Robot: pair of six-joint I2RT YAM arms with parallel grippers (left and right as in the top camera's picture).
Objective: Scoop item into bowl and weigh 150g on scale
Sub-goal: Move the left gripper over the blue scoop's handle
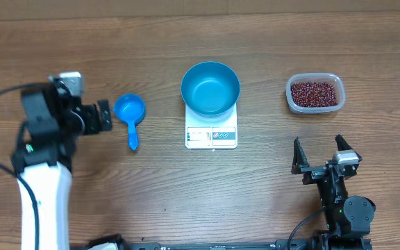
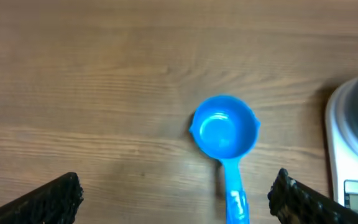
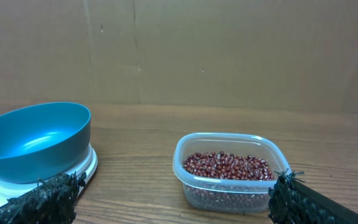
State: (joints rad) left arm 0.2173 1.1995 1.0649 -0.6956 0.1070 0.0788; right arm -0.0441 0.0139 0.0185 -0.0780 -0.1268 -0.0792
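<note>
Overhead: left fingers (image 1: 103, 107) wide open, just beside scoop (image 1: 130, 111). right fingers (image 1: 298, 156) wide open over bare tabletop (image 1: 269, 201). bowl (image 1: 210, 87) sits on scale (image 1: 211, 136); beans (image 1: 314, 93) in clear tub (image 1: 314, 110), well right.

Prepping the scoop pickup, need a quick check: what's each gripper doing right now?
Left gripper: open, holding nothing, close to the blue scoop.
Right gripper: open, holding nothing.

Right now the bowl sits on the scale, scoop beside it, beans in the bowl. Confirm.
Wrong: the beans are in the tub, not the bowl, as the right wrist view shows. The bowl does sit on the scale, scoop beside it.
</note>
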